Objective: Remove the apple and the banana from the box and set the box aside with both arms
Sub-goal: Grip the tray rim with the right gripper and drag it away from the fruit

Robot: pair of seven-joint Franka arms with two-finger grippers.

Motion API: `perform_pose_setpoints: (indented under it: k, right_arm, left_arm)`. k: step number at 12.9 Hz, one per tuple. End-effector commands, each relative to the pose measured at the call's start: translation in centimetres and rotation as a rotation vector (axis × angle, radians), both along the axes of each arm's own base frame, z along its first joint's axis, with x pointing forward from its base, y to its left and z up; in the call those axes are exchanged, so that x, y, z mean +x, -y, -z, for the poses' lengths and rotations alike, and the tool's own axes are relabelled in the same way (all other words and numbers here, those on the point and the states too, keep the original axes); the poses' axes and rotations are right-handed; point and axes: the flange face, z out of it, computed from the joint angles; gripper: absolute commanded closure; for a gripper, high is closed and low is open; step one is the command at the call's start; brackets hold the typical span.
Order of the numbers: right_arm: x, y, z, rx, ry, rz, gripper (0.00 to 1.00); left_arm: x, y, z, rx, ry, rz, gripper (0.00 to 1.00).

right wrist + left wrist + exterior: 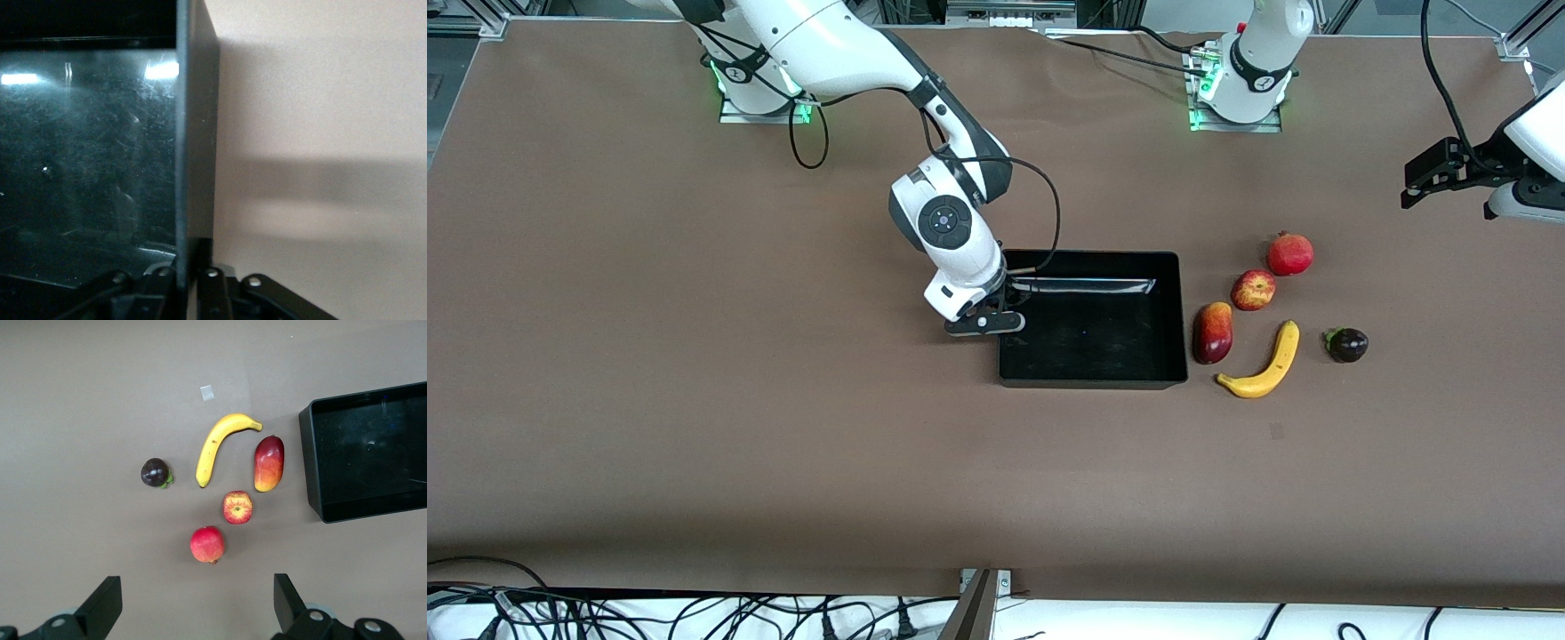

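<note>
- Box: a shallow, glossy black rectangular plastic tray (1092, 320) sits mid-table, empty, with the fruit already out on the brown tabletop.
- Right gripper (985, 322) is down at the box wall toward the right arm's end of the table; the right wrist view shows its two fingers pinched together on that thin wall (195, 167), one inside, one outside.
- To do this step well, I judge the pinch should stay square on the wall and the box should slide low and level, since a one-sided grip could make it pivot.
- Past the box wall away from that gripper lie a dark-red-and-orange oval mango (1213, 332), a small red apple with pale yellow streaks (1253, 290), a long curved yellow banana (1264, 362), a plain red pomegranate (1290, 254) and a small dark purple round fruit (1347, 345).
- Any push toward the fruit risks knocking the mango, which lies just beside the box.
- Left gripper (1436, 173) hangs high over the left arm's end of the table, fingers (101, 608) spread wide, holding nothing; all the fruit shows below it.
</note>
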Motion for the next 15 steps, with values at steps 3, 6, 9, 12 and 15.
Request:
perform_pose_setpoints:
  k: [3,6,9,12,15]
  right_arm:
    - [2.0,2.8,-5.9,-0.033,-0.034,0.007,1.0]
    - [5.1,9.8,-11.7,-0.106,-0.084,0.042,1.0]
    - [8.7,22.2,-13.5,-0.159,-0.161,0.031,1.0]
    - [9.7,35.4,-12.5,-0.159,-0.198,0.032,1.0]
    - [9.1,45.8,-11.5,-0.169,-0.203,-0.011,1.0]
  left_arm:
    - [0.3,0.2,-1.0,-0.025,0.017,0.004,0.0]
    - [0.3,0.4,-1.0,-0.025,0.014,0.004,0.0]
    - [0.3,0.4,-1.0,-0.024,0.01,0.003,0.0]
    - [0.2,0.6,-1.0,-0.024,0.009,0.006,0.0]
    - [0.1,0.8,-1.1,-0.024,0.01,0.009,0.0]
